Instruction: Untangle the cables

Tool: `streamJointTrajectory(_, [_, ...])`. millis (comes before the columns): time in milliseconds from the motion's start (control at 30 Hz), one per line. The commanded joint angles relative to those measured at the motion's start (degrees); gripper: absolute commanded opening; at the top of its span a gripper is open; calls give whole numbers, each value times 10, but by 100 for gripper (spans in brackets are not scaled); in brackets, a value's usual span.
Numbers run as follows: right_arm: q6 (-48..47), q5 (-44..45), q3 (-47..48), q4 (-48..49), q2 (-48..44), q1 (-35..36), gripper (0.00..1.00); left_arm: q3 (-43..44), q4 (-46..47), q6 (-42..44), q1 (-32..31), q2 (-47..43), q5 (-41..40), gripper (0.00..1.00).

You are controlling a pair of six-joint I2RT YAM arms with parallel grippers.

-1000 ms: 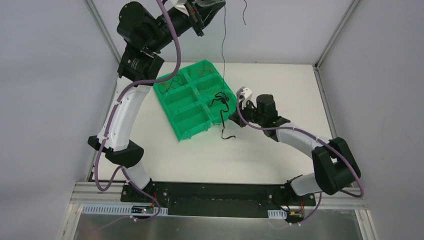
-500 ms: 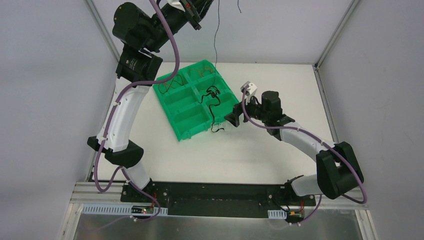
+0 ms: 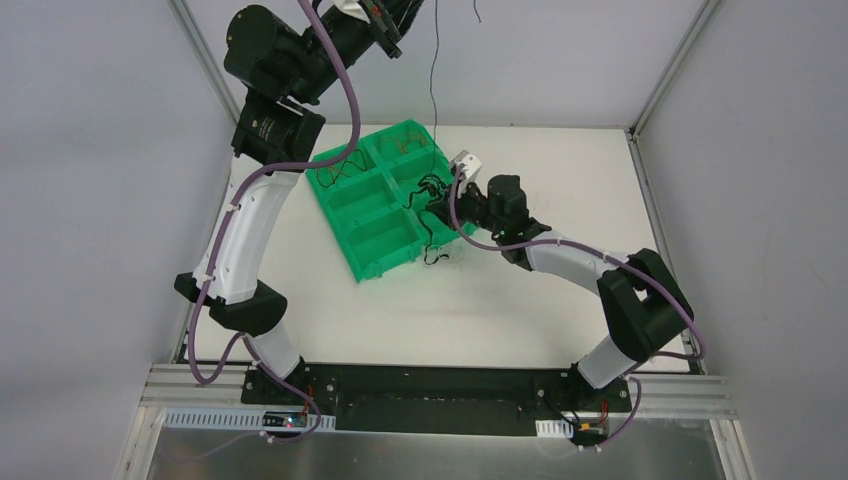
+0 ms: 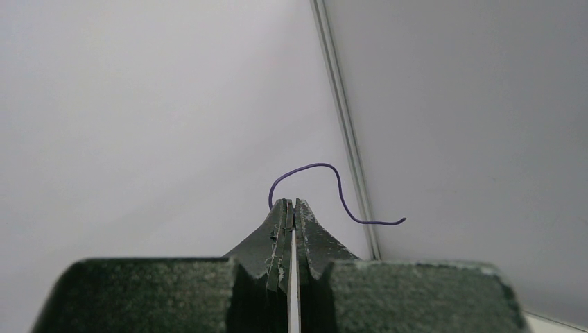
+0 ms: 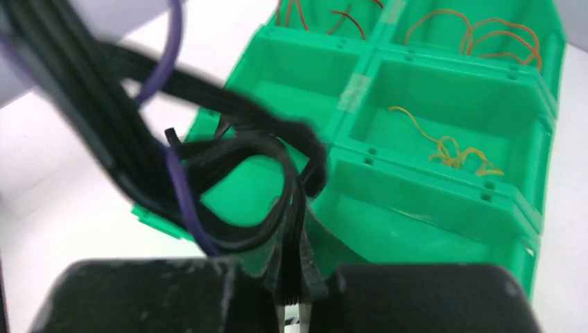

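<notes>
A tangle of thin black cables point(image 3: 428, 190) hangs over the right side of the green tray point(image 3: 372, 232). One thin purple cable point(image 3: 434, 90) runs straight up from it to my left gripper point(image 3: 398, 14), which is raised high at the back and shut on it. In the left wrist view the gripper point(image 4: 291, 203) pinches the purple cable point(image 4: 326, 166), whose free end curls past the tips. My right gripper point(image 3: 443, 203) is at the tangle. In the right wrist view it point(image 5: 292, 208) is shut on the black cables point(image 5: 236, 149), with the purple cable point(image 5: 182, 194) running through them.
The tray's compartments point(image 5: 444, 201) hold loose orange cables point(image 5: 485, 35), yellow cables point(image 5: 451, 149) and red cables point(image 5: 347, 17). A black cable end point(image 3: 434, 256) dangles onto the table by the tray's near right corner. Enclosure walls and posts stand close on three sides.
My right gripper has moved up and left from the tray's right edge onto the tangle and shut on it. The left gripper has risen slightly, then held, lifting the tangle.
</notes>
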Motion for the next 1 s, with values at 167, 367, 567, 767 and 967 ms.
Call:
streamJointTrajectory(167, [-119, -21, -83, -185, -145, -78, 0, 9, 108, 103, -8, -23, -171, 0])
streamJointTrajectory(367, [-273, -51, -145, -417, -260, -172, 0, 47, 172, 180, -5, 8, -216, 0])
streamJointTrajectory(567, [-379, -36, -164, -568, -275, -250, 0, 68, 184, 203, -4, 23, -231, 0])
streamJointTrajectory(767, [-436, -23, -154, -634, -212, -322, 0, 68, 186, 210, 8, 27, -251, 0])
streamJointTrajectory(967, [-441, -45, -124, -655, -186, -347, 0, 39, 176, 198, 26, 11, -253, 0])
